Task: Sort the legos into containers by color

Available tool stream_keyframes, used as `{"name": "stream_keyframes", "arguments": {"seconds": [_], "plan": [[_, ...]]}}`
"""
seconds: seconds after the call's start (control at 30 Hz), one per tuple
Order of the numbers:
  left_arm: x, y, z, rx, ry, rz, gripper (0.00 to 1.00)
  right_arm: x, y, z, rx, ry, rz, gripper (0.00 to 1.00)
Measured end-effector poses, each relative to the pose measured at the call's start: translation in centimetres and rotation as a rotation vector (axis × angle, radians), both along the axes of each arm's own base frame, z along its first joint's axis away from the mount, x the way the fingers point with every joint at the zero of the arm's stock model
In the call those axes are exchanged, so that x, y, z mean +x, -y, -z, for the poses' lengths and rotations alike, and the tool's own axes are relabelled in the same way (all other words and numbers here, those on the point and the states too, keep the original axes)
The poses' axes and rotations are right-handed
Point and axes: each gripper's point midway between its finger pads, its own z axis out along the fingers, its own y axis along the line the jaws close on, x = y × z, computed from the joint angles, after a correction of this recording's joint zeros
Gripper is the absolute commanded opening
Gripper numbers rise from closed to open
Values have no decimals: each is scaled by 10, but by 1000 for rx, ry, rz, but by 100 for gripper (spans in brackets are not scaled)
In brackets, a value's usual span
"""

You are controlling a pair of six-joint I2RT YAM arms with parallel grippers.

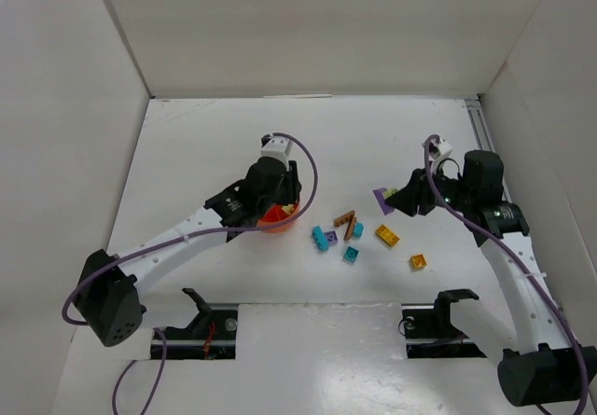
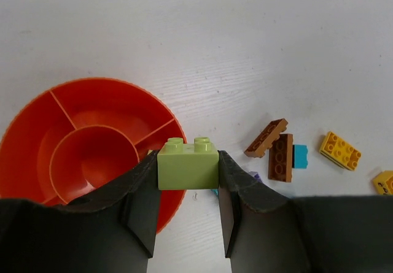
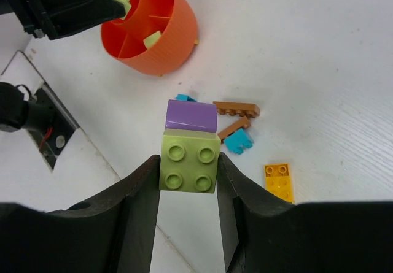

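The orange dish [image 1: 270, 219] sits left of centre, with wedge compartments around a hub [image 2: 92, 156]. My left gripper [image 2: 188, 170] is shut on a pale yellow-green brick [image 2: 188, 163], held over the dish's right rim. My right gripper [image 3: 188, 164] is shut on another yellow-green brick [image 3: 189, 162] with a purple piece [image 3: 191, 115] joined to it, raised above the table right of the loose pile. One yellow-green brick [image 3: 152, 39] lies in a dish compartment. Loose brown [image 1: 345, 217], teal [image 1: 322, 239] and orange-yellow [image 1: 387, 235] bricks lie between the arms.
White walls enclose the table on three sides. More loose bricks: teal [image 1: 351, 254], orange-yellow [image 1: 418, 262], two brown strips [image 2: 266, 138] [image 2: 280, 157]. Black mounts [image 1: 201, 311] [image 1: 448, 308] stand at the near edge.
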Motion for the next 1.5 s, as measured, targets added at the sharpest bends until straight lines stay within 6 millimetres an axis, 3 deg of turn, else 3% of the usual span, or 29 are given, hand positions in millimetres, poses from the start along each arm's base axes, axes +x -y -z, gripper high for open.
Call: {"name": "stream_keyframes", "arguments": {"seconds": [0.47,0.73,1.17,1.33,1.5], "plan": [[-15,-11,32,-37,-227,-181,23,3,10,10,-56,-11,51,5],[-18,-11,44,-63,-288,-245,23,3,10,11,-59,-18,52,5],[-19,-12,64,-2,-330,-351,46,3,12,12,-66,-17,58,5],[-19,-13,65,2,-331,-380,48,3,12,12,-67,-16,57,5],[-19,-16,63,7,-325,-409,60,3,12,13,-69,-16,56,5]]}}
